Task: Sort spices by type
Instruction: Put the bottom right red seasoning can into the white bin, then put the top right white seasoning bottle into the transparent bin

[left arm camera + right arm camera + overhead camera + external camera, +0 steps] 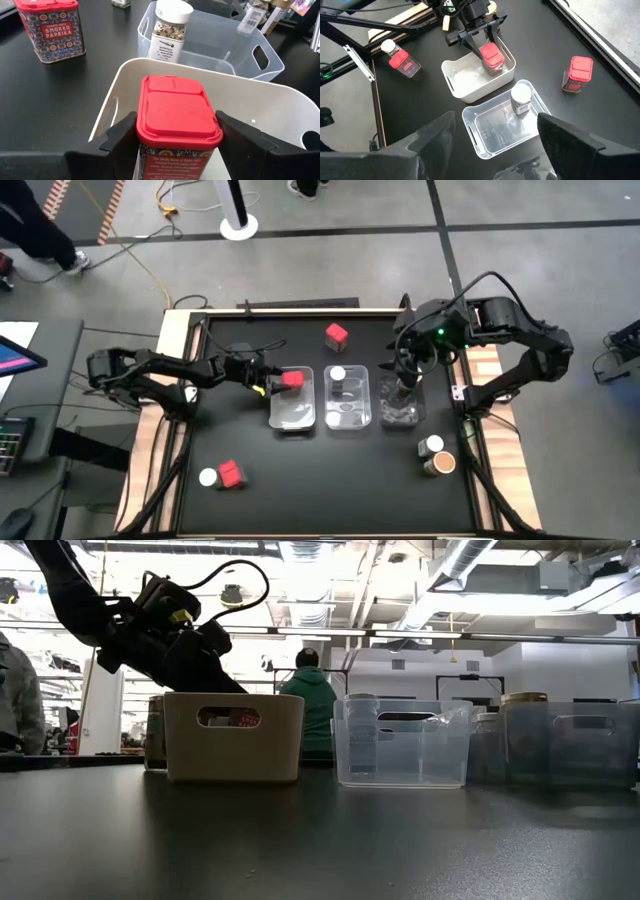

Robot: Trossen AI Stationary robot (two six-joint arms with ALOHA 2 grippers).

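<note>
Red-lidded spice box [178,120] gripped in the left pincer [177,137], over the white tray [280,110].

The box is held upright at the tray's far end. A white-lidded jar [338,376] is seen standing in the clear middle tray [347,416]. The right pincer [495,135] is held open above the trays, empty. Other spices are left on the worktop [330,480].

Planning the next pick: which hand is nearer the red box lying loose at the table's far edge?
Left. The right hand hovers high over the rightmost tray; the left hand is at the leftmost tray, gripping another red box.
</note>
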